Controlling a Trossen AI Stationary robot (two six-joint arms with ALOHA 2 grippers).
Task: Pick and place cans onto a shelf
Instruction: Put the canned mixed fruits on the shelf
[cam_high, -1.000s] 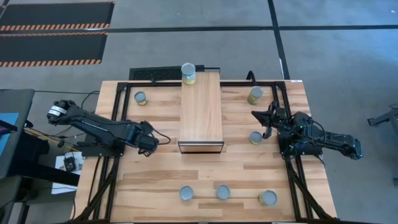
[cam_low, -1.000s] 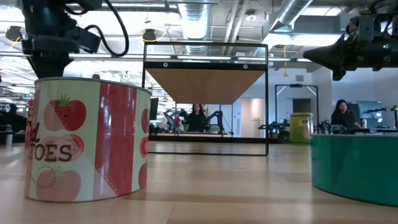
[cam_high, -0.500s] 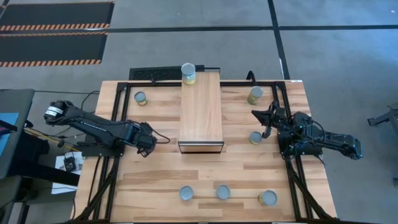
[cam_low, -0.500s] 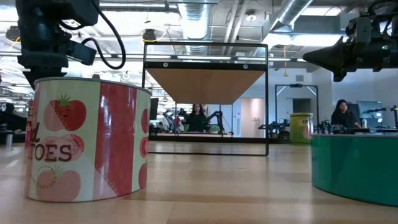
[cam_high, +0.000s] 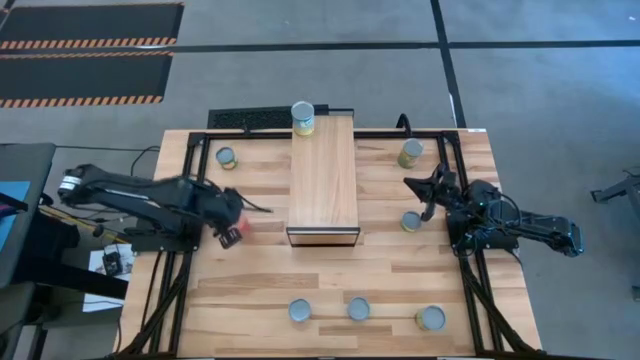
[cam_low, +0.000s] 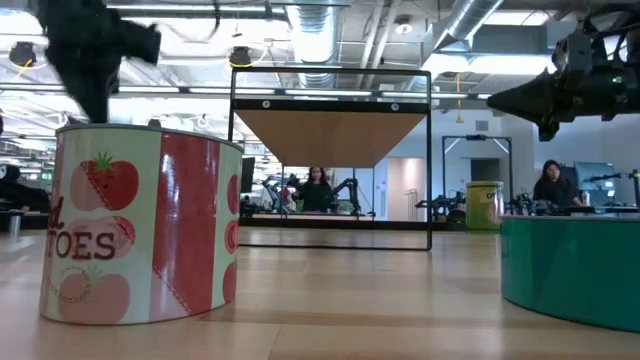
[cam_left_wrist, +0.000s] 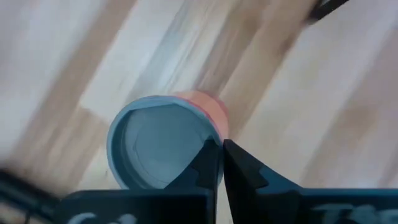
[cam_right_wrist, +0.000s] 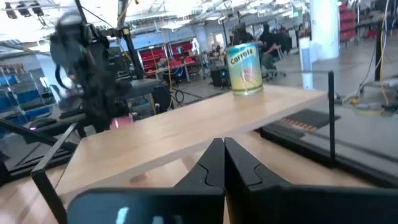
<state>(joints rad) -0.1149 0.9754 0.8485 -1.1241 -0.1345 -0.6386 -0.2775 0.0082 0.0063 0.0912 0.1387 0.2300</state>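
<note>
The left gripper (cam_high: 232, 222) sits left of centre in the high view, just left of the shelf's (cam_high: 323, 178) near end, and its fingers (cam_left_wrist: 214, 165) are pressed together on the rim of a can. Right under it, in its wrist view, hangs the can (cam_left_wrist: 160, 149) with a grey top and a reddish side; a bit of red shows by the gripper from above too. The right gripper (cam_high: 430, 195) is at the right of the high view, near the table's (cam_high: 330, 285) right rail, and its fingers (cam_right_wrist: 219, 163) are pressed together too, holding nothing. A can (cam_high: 411, 221) stands just below it in that picture, and another (cam_high: 410, 153) is higher up, near the top right corner of the table. The shelf lies in the middle, running up and down the picture, with a yellow can (cam_high: 302, 118) on its far end. One small can (cam_high: 226, 157) is at the upper left of the table. Three more (cam_high: 359, 309) stand in a row along the bottom edge. In the low view a tomato can (cam_low: 140, 224) fills the left side and a green can (cam_low: 570, 268) the right.
</note>
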